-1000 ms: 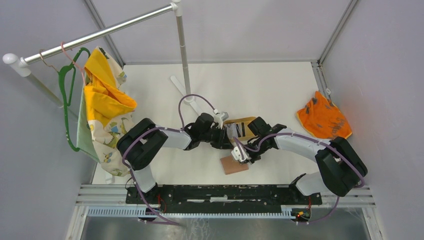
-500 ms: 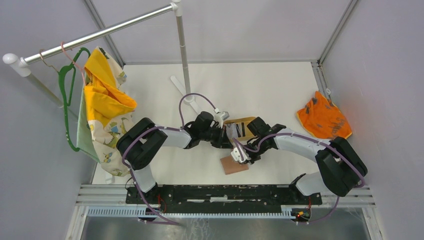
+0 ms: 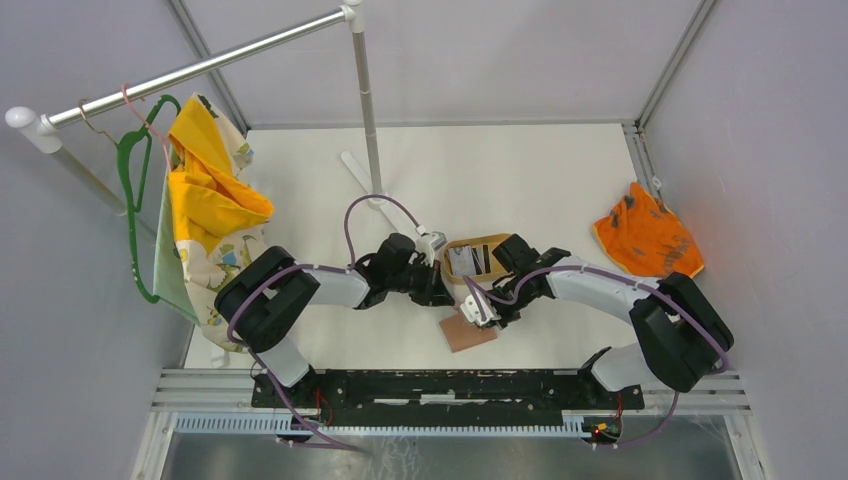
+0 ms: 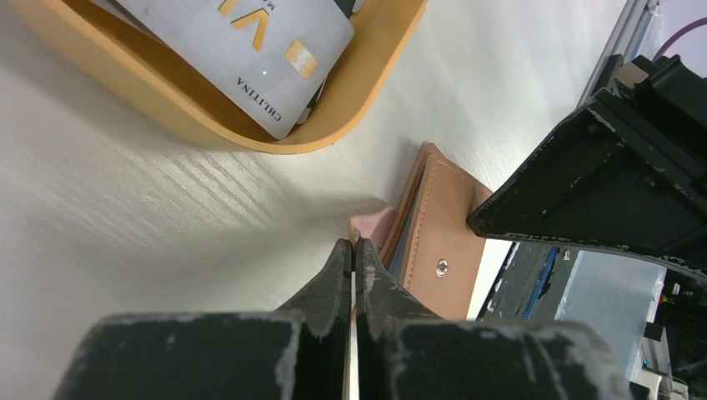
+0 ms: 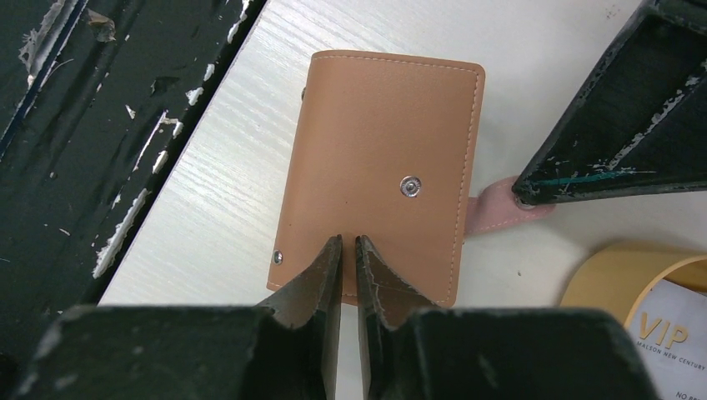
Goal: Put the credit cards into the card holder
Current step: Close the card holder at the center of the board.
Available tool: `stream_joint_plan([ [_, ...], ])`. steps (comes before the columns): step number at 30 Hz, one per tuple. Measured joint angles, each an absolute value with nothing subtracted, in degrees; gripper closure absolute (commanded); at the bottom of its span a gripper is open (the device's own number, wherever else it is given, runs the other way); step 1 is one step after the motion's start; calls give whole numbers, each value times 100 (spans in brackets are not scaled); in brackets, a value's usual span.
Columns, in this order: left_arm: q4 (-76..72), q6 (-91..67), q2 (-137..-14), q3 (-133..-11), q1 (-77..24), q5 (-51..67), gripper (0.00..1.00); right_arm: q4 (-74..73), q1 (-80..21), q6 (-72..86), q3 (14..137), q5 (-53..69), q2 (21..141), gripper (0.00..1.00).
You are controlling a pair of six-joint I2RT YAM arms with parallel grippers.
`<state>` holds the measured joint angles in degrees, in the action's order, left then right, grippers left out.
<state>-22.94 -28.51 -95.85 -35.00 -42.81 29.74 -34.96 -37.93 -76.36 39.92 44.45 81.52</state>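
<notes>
The card holder [image 3: 468, 330] is a brown leather wallet lying shut and flat on the white table, seen close in the right wrist view [image 5: 383, 167] with its snap stud up. Its pink snap tab [image 5: 492, 212] sticks out toward the tan tray [image 3: 497, 242]. My left gripper [image 4: 352, 246] is shut with its tips on the end of that tab [image 4: 371, 229]. My right gripper [image 5: 348, 240] is shut to a thin slit, empty, with its tips over the wallet's right edge. The credit cards [image 3: 470, 262] lie in the tray, a white one [image 4: 242, 50] on top.
A clothes rail with hangers and a yellow patterned garment [image 3: 205, 200] stands at the left, its upright pole [image 3: 365, 100] behind the tray. An orange cloth [image 3: 645, 240] lies at the right. The arms' mounting rail [image 3: 450, 385] runs along the near edge.
My left gripper has shut and drawn back from the tray toward the wallet's tab. The right arm and the wallet have stayed still.
</notes>
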Motion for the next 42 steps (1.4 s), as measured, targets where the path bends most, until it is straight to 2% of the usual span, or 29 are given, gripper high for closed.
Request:
stream_joint_plan([
  [7, -2268, -2856, -9596, -3483, -4283, 2882, 73, -3500, -3859, -7526, 4051, 4392, 8211, 83],
  [18, -2067, -2849, -9769, -3721, -4252, 2917, 62, -3520, -3907, -7483, 4093, 4338, 8235, 83],
  [25, -2237, -2860, -10038, -3837, -4007, 3367, 62, -3524, -3918, -7481, 4101, 4318, 8235, 84],
  [32, -2283, -2860, -10182, -3885, -3898, 3660, 73, -3527, -3929, -7481, 4104, 4305, 8235, 84],
  [42, -2276, -2860, -10363, -4029, -3896, 3828, 79, -3527, -3933, -7481, 4104, 4298, 8235, 84],
])
